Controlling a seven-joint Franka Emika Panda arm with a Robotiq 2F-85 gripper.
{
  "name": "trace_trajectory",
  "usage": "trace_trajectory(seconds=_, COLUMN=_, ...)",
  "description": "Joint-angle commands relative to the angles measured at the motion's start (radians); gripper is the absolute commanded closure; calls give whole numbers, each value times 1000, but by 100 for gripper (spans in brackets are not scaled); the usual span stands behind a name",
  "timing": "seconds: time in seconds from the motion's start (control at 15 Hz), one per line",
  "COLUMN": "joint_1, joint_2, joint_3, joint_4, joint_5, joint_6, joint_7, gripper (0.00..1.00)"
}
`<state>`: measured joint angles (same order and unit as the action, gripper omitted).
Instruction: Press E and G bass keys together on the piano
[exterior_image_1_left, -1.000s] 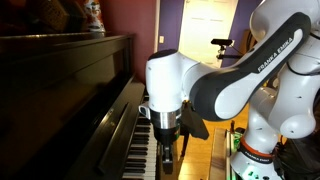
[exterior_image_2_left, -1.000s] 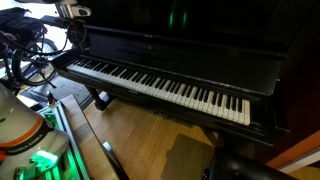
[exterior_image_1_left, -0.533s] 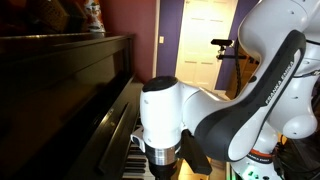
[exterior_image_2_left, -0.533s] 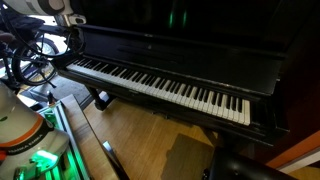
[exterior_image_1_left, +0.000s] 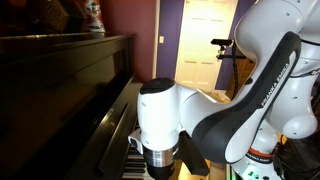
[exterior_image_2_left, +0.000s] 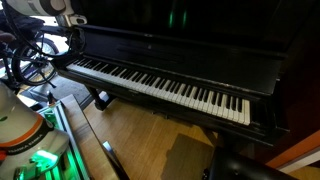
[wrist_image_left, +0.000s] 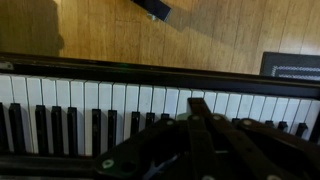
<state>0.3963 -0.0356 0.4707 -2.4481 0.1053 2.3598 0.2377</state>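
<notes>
The piano (exterior_image_1_left: 70, 90) is a dark glossy upright, and both exterior views show its row of white and black keys (exterior_image_2_left: 160, 87). My gripper (wrist_image_left: 198, 104) fills the lower half of the wrist view. Its two fingers are pressed together into one dark tip with nothing between them, just over the white keys (wrist_image_left: 80, 100). In an exterior view the white wrist (exterior_image_1_left: 160, 115) hangs over the keyboard's near end, and the fingers drop below the picture's edge. In an exterior view the gripper (exterior_image_2_left: 72, 35) shows as a dark shape above the keyboard's far left end.
A wooden floor (exterior_image_2_left: 130, 130) lies in front of the piano, with a black bench (exterior_image_2_left: 190, 158) on it. A bicycle (exterior_image_2_left: 28, 60) stands near the keyboard's left end. The robot's base (exterior_image_2_left: 30, 135) glows green. A doorway (exterior_image_1_left: 205, 40) lies behind the arm.
The jaws have closed from partly open to shut. The wrist came down and nearer along the keyboard in the first half second, then stayed nearly still.
</notes>
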Motion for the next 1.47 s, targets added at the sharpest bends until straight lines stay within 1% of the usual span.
trace_trajectory(seconds=0.0, joint_1=15, joint_2=75, joint_3=-8, joint_4=-12, joint_5=-79, joint_6=93, joint_7=42, gripper=100)
trace_trajectory(seconds=0.07, joint_1=17, joint_2=87, joint_3=-11, joint_4=-18, joint_5=-103, joint_6=115, joint_7=61, gripper=100)
trace_trajectory(seconds=0.4, joint_1=34, joint_2=179, joint_3=-33, joint_4=-47, joint_5=-147, joint_6=282, joint_7=90, gripper=100)
trace_trajectory(seconds=0.73, joint_1=62, joint_2=254, joint_3=-75, joint_4=-64, joint_5=-184, joint_6=410, joint_7=99, gripper=100)
trace_trajectory(seconds=0.8, joint_1=70, joint_2=264, joint_3=-85, joint_4=-66, joint_5=-193, joint_6=425, joint_7=100, gripper=74)
trace_trajectory(seconds=0.87, joint_1=82, joint_2=277, joint_3=-99, joint_4=-65, joint_5=-208, joint_6=441, joint_7=109, gripper=72)
trace_trajectory(seconds=0.93, joint_1=90, joint_2=290, joint_3=-110, joint_4=-63, joint_5=-215, joint_6=455, joint_7=107, gripper=67)
trace_trajectory(seconds=1.07, joint_1=113, joint_2=313, joint_3=-140, joint_4=-60, joint_5=-236, joint_6=481, joint_7=118, gripper=51)
trace_trajectory(seconds=1.13, joint_1=122, joint_2=327, joint_3=-157, joint_4=-57, joint_5=-246, joint_6=499, joint_7=119, gripper=46)
trace_trajectory(seconds=1.27, joint_1=144, joint_2=347, joint_3=-190, joint_4=-54, joint_5=-263, joint_6=522, joint_7=124, gripper=40)
trace_trajectory(seconds=1.33, joint_1=151, joint_2=359, joint_3=-202, joint_4=-51, joint_5=-265, joint_6=529, joint_7=120, gripper=45)
trace_trajectory(seconds=1.4, joint_1=159, joint_2=371, joint_3=-216, joint_4=-48, joint_5=-271, joint_6=540, joint_7=117, gripper=56)
